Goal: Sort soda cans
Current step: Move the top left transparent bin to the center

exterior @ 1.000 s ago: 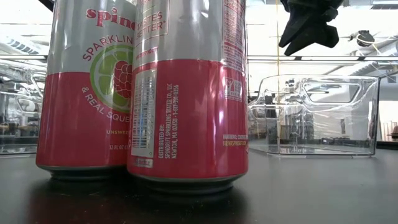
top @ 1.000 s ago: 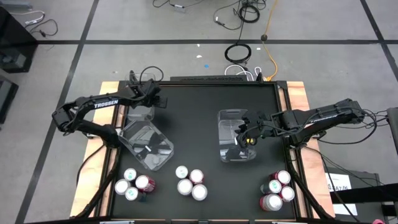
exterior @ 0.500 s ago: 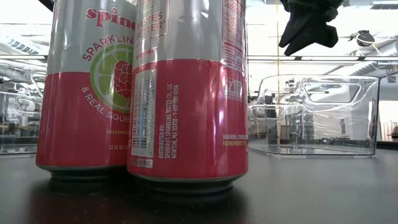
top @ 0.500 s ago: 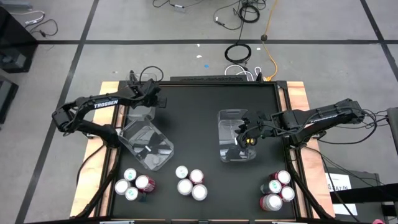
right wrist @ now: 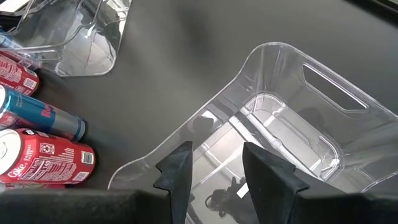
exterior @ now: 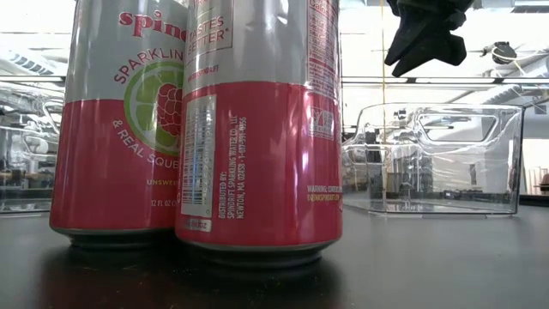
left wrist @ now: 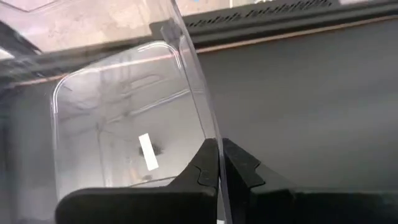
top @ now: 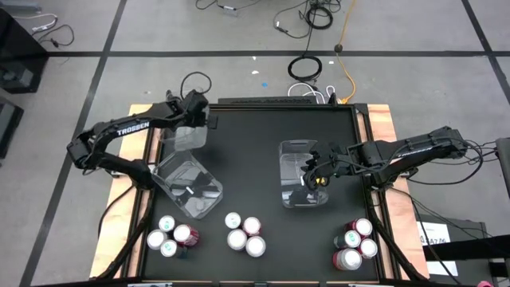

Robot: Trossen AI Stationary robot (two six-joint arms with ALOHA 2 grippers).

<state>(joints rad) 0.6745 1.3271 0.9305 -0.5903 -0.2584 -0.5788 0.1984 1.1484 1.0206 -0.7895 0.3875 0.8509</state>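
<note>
Cans stand in clusters along the counter's near edge, unsorted, while my left fingers pinch a clear bin's wall to place it and my right fingers hang parted, empty, over another bin.

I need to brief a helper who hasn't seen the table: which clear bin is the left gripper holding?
Start at the black table's far left corner. There are three clear bins; the one nearest that corner is pinched by its wall in the left gripper. Unlike the other two, it is held up off the table.
</note>
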